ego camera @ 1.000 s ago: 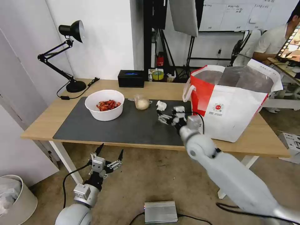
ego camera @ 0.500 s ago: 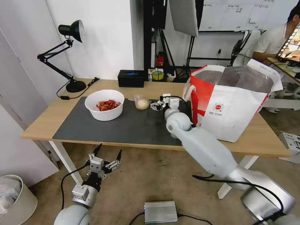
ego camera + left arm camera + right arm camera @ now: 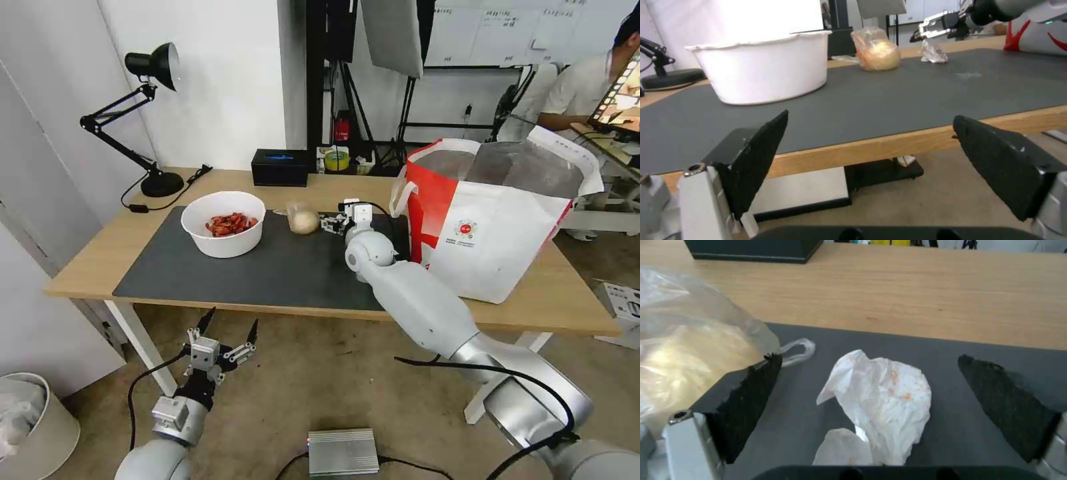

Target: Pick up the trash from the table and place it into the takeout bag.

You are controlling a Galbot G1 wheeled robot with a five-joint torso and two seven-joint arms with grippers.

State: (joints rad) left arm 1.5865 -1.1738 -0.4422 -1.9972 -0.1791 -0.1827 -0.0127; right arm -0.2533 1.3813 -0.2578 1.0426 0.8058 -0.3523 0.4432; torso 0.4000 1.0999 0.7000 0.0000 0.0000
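Observation:
On the table (image 3: 87, 260) lies a dark mat (image 3: 280, 273). A crumpled white tissue (image 3: 880, 396) with orange stains rests on the mat between the open fingers of my right gripper (image 3: 337, 222) (image 3: 869, 357), which do not touch it. Beside it stands the clear plastic bag with a beige lump (image 3: 303, 219) (image 3: 689, 350). A white bowl of red shells (image 3: 223, 223) (image 3: 760, 66) sits further left. The takeout bag (image 3: 493, 220) stands open at the right of the table. My left gripper (image 3: 230, 327) (image 3: 870, 117) is open just in front of the table's front edge.
A black desk lamp (image 3: 150, 67) stands at the table's back left corner and a black box (image 3: 280, 167) at the back edge. A white bin (image 3: 27, 420) and a silver box (image 3: 343, 452) sit on the floor.
My right arm has reached forward from the mat's front right area to the tissue and lowered its open gripper around it. The left arm has stayed put.

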